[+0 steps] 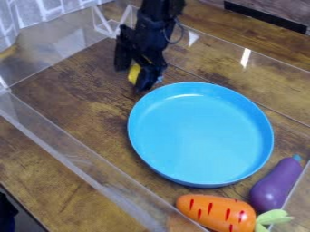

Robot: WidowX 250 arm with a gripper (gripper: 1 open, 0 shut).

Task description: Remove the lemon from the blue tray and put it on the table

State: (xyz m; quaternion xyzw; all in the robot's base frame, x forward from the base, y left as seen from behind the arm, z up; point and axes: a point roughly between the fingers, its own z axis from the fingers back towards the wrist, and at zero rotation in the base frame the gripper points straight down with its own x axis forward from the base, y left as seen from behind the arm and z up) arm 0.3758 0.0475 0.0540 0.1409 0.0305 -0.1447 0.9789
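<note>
My black gripper [136, 71] hangs low over the table [72, 100], just beyond the far left rim of the blue tray [201, 131]. The small yellow lemon [134, 77] shows between the two fingertips, down at the level of the wood and outside the tray. The jaws stand apart on either side of the lemon, and it looks to sit lower than the finger pads. Nothing lies in the blue tray.
Along the front edge, right of the tray, lie an orange toy carrot [217, 212] and a purple eggplant [277, 184]. Clear plastic walls [61, 136] border the table at the left, front and back.
</note>
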